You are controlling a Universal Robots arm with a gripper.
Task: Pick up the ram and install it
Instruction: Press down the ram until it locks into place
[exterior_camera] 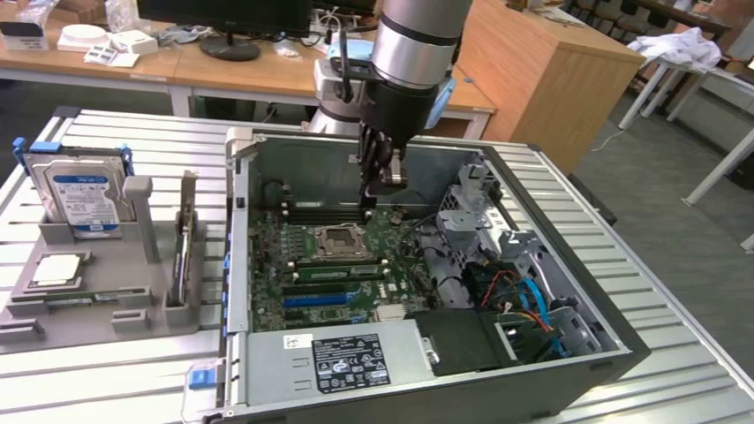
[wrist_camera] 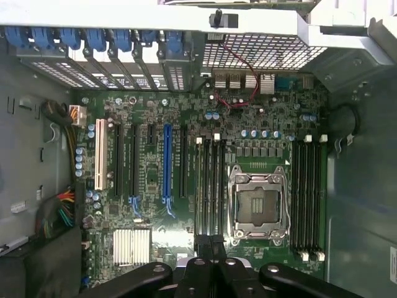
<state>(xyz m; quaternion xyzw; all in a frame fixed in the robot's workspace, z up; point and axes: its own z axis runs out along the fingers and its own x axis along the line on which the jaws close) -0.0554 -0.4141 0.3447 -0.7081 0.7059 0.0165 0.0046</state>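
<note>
Gripper (exterior_camera: 371, 196): fingers together, around the level of the open case's rim, over the motherboard (wrist_camera: 155, 186).
Ram (exterior_camera: 346, 272): thin green stick, seated flat in a slot beside the CPU socket (exterior_camera: 341, 238).
Tray (exterior_camera: 118, 300): on the table (exterior_camera: 659, 291), holding a hard drive (exterior_camera: 83, 190).

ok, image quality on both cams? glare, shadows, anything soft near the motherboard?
Exterior view: even room light, the ribbed metal table bright but not blown out, the motherboard in the case's shade and fairly dark. Wrist view: the motherboard is evenly lit and readable, the case's top edge washes out pale, and the gripper is a dark shape with little detail.
</note>
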